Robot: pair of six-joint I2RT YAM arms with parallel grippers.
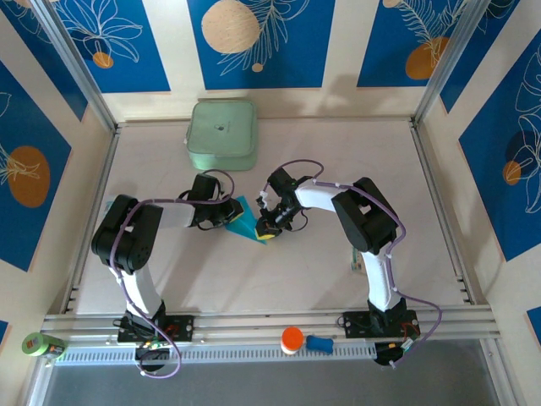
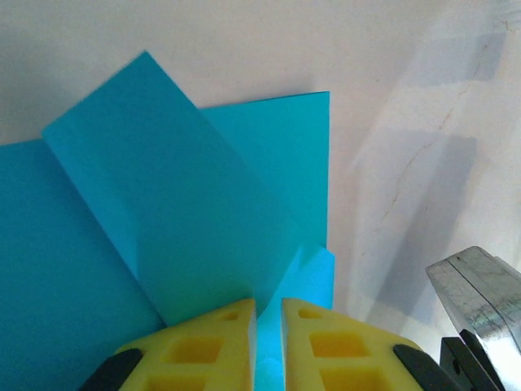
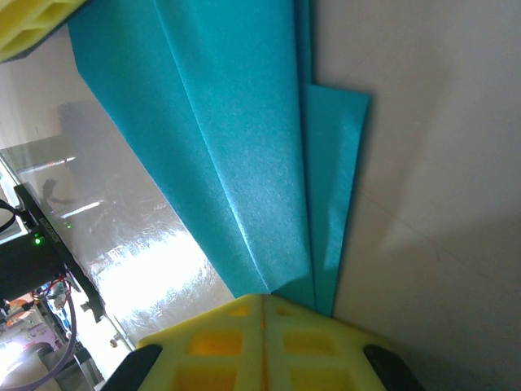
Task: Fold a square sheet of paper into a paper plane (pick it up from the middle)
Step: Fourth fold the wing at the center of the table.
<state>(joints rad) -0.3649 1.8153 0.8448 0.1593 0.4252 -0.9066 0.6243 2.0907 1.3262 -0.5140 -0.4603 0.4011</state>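
While left tool [image 2: 269,314] is part-open over the paper [image 2: 163,228], right tool [image 3: 262,305] grips it.

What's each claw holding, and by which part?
Only the right one holds the part-folded cyan paper: left claw is part-open over it, holding nothing; right claw is shut on the end where its creased layers converge.

No word, number or brand can be read anywhere. The green box [image 1: 221,135] has a small dark mark on the middle of its lid, too small to make out. The green can [image 1: 42,345] by the desk's near left corner carries a label, blurred beyond reading. The paper [image 2: 163,212] is plain blue.
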